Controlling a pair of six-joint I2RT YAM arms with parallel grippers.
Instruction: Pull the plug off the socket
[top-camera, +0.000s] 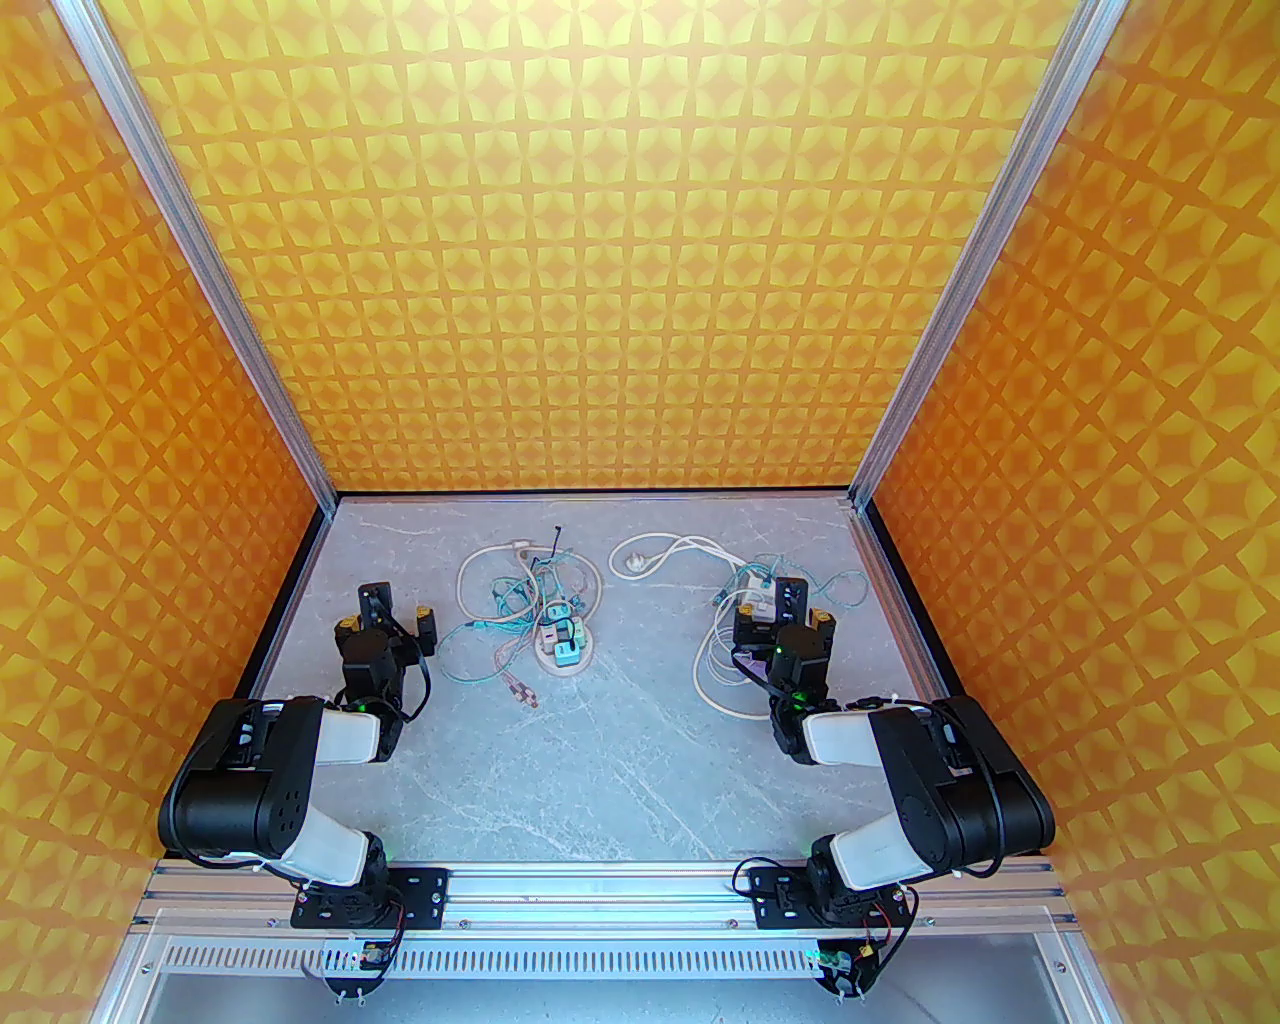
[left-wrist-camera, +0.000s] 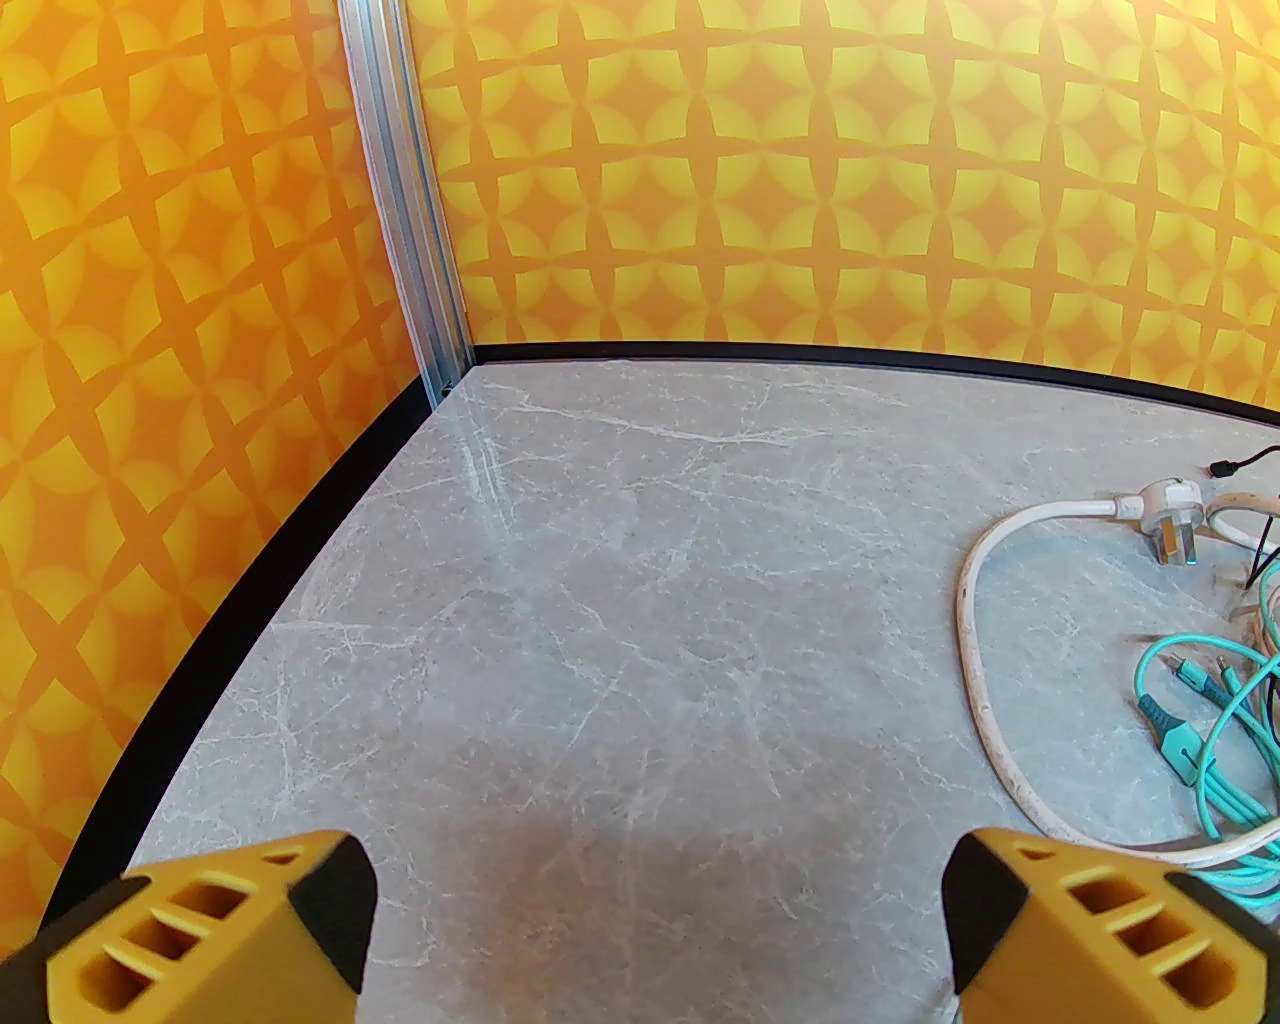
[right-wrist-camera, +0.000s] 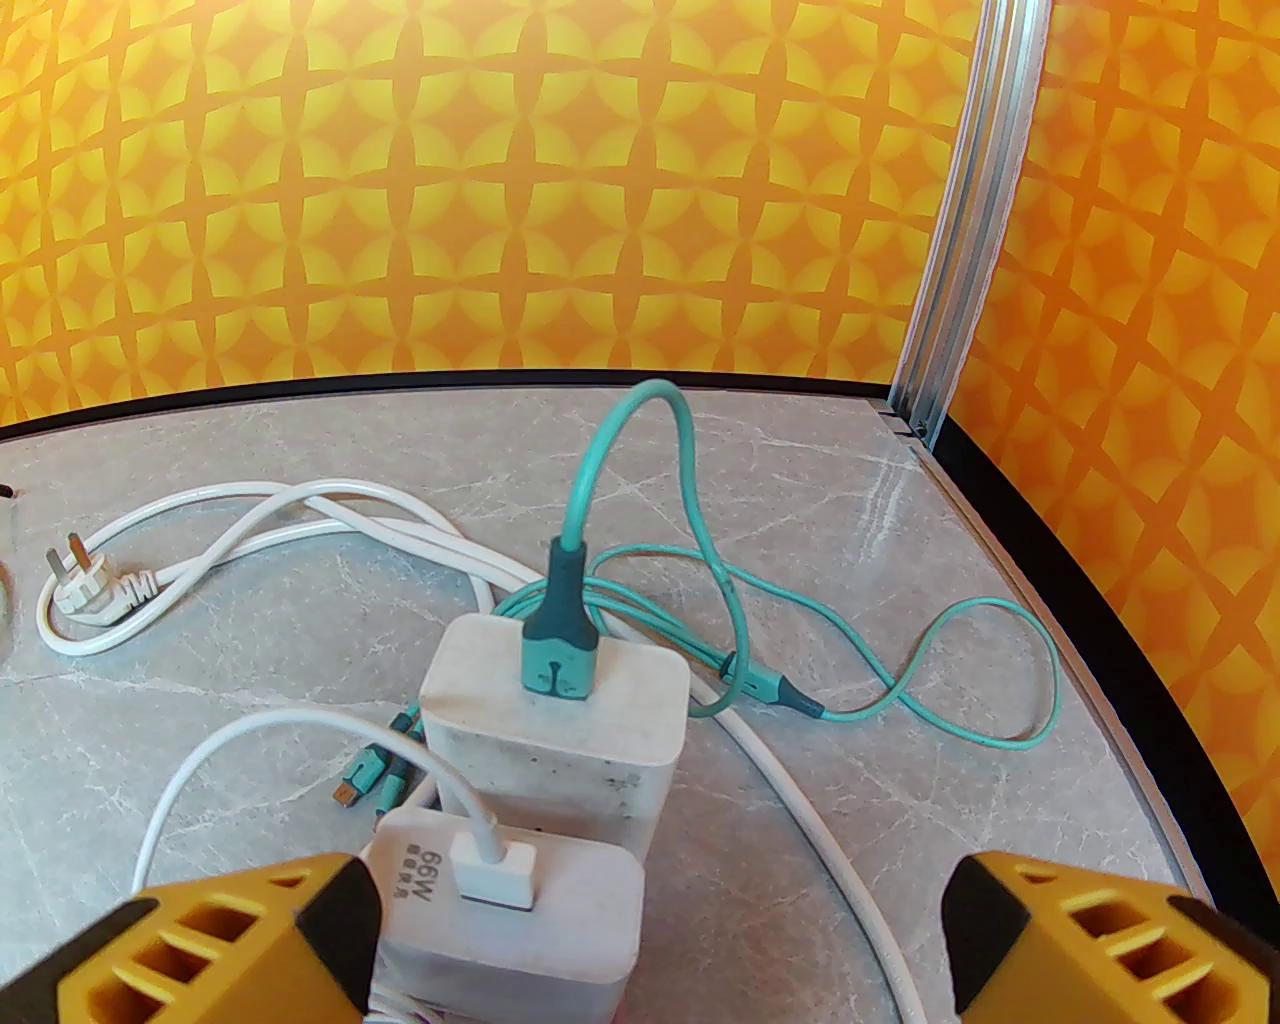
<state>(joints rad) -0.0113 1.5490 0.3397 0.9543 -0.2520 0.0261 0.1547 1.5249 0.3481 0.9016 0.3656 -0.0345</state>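
Your right end effector (right-wrist-camera: 660, 925) hangs released, jaws wide, just above two white charger plugs at the right side of the table (right-wrist-camera: 980, 850). The left end effector (left-wrist-camera: 660, 910) is released too, over bare table. The nearer plug (right-wrist-camera: 510, 900), marked 66W, is a smooth, hard plastic block with rounded edges, probably light but slippery. Take it by its flat sides, not by the soft thin cable (right-wrist-camera: 470, 815). The socket under it is hidden.
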